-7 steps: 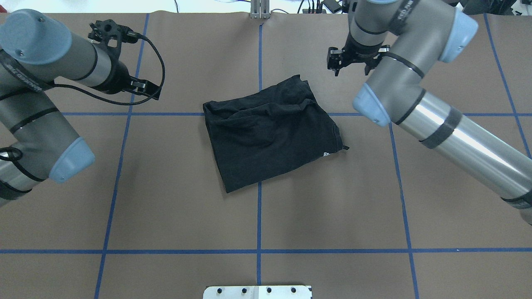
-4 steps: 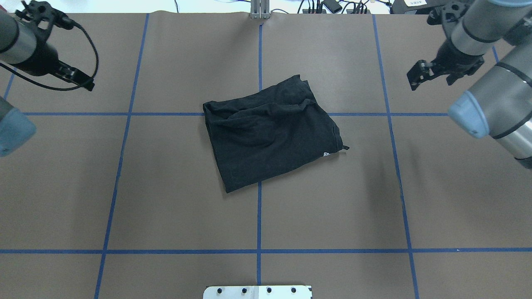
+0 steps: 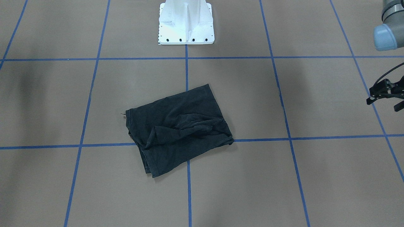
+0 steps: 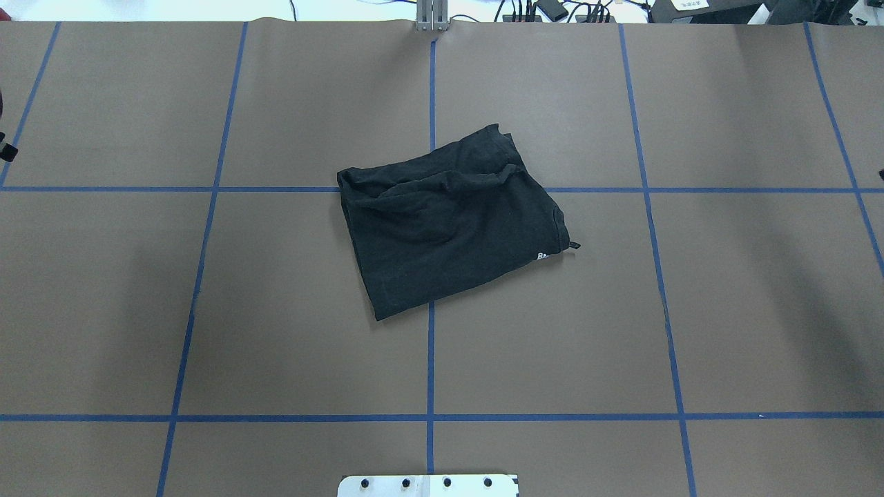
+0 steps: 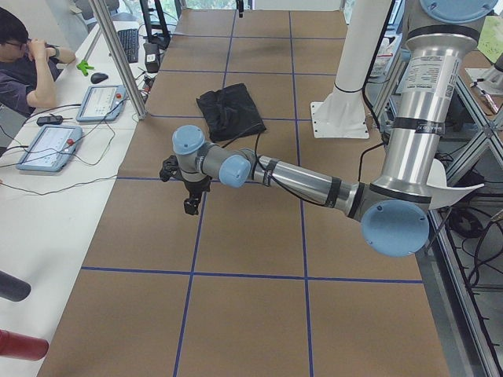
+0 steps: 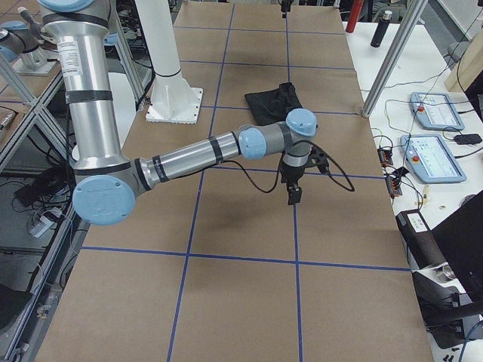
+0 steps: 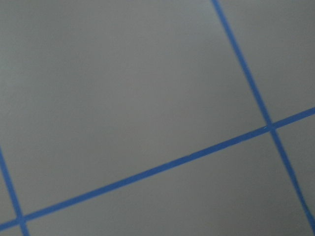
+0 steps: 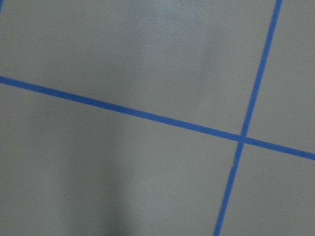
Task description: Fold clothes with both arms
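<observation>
The clothes are one black T-shirt (image 4: 449,221), folded into a rumpled rectangle at the table's middle, plain side up, with a small white mark at its right corner. It also shows in the front-facing view as the T-shirt (image 3: 176,129). Both arms are far out to the sides, well apart from it. My left gripper (image 3: 382,105) hangs at that view's right edge with its fingers spread, holding nothing. In the exterior right view my right gripper (image 6: 293,194) points down over bare table; I cannot tell its state. Both wrist views show only table.
The brown table cover (image 4: 276,310) is crossed by blue tape lines. The white pedestal base (image 3: 186,22) stands at the robot's side. Tablets and cables (image 5: 71,118) lie on a side bench where a person sits (image 5: 31,63).
Both arms have swung outward, away from the shirt, and left the overhead view. The shirt has not moved.
</observation>
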Tool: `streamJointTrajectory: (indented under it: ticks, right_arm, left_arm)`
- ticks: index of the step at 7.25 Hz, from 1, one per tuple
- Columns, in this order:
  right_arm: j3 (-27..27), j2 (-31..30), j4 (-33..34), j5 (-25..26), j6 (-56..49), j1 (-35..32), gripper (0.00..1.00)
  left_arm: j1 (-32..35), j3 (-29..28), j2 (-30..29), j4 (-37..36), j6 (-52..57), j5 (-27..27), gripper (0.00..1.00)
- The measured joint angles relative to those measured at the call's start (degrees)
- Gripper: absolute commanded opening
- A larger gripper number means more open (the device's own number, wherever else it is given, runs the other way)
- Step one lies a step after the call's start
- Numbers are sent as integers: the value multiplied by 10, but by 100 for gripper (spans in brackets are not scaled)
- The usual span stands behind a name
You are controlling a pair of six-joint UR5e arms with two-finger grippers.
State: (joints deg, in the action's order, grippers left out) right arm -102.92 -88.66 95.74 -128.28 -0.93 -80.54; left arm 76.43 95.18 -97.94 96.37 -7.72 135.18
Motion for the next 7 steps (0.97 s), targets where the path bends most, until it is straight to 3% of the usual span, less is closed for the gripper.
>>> streamJointTrajectory:
  ticks: [3,7]
  right_arm:
    - [-4,-104,-6,-21,-71,-90,100]
    - [-8,-123,-12,-22,-63,-102,100]
  left_arm:
    - [54,-26,52,-7,86,5,100]
    - [81,-25,75,-11,90,7,100]
